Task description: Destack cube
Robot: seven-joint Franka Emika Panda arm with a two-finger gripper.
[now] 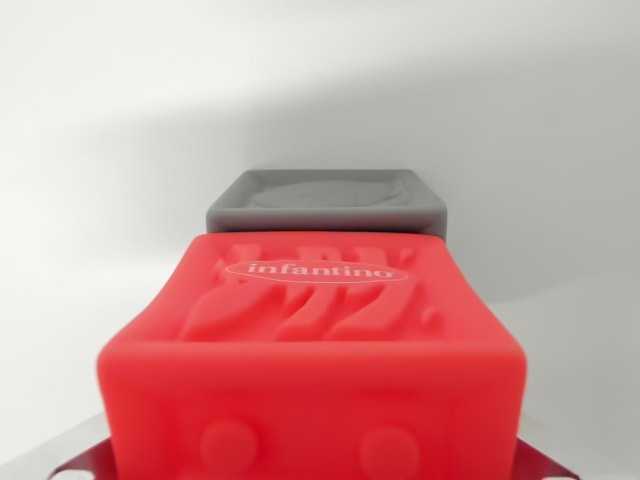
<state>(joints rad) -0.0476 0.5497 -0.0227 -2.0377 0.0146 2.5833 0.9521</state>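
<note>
A red soft cube (315,340) fills the lower half of the wrist view, very close to the camera. Its upper face carries raised ridges and a white oval "infantino" label; two round bumps show on the near face. Dark red fingers (78,464) show at both bottom corners, pressed against the cube's left and right sides, so my gripper (310,468) is shut on it. Beyond the red cube lies a grey cube (327,203) with a shallow round dish in its top face. Its lower part is hidden, and the red cube appears apart from it.
A plain white surface (120,180) surrounds both cubes, with a soft shadow falling to the right of the grey cube. Nothing else is in view.
</note>
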